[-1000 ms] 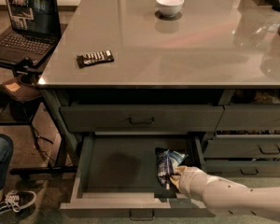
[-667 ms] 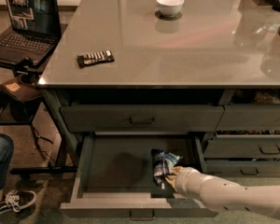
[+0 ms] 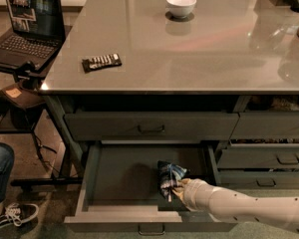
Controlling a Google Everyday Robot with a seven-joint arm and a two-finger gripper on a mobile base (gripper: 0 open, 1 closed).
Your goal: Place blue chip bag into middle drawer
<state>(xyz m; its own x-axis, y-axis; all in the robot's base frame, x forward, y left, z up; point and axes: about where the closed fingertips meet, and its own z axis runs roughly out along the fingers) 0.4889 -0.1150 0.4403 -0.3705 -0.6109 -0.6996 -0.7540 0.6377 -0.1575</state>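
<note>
The middle drawer [image 3: 120, 179] is pulled out below the counter, and its flat grey floor shows. The blue chip bag [image 3: 169, 175], wrinkly dark blue with white patches, stands inside the drawer near its right wall. My gripper [image 3: 177, 187] reaches into the drawer from the lower right on a white arm [image 3: 239, 207]. It is opening at the lower right part of the bag. The bag's bottom is at or just above the drawer floor; I cannot tell which.
A flat black bar [image 3: 101, 61] and a white bowl [image 3: 181, 5] lie on the grey countertop [image 3: 189, 54]. The shut top drawer [image 3: 150, 126] is above, and narrower drawers [image 3: 286, 158] are to the right. A laptop [image 3: 30, 24] and a person's leg and shoe [image 3: 2, 193] are at the left.
My gripper and the chip bag have shifted a little to the left and deeper into the open drawer. Nothing on the countertop has moved.
</note>
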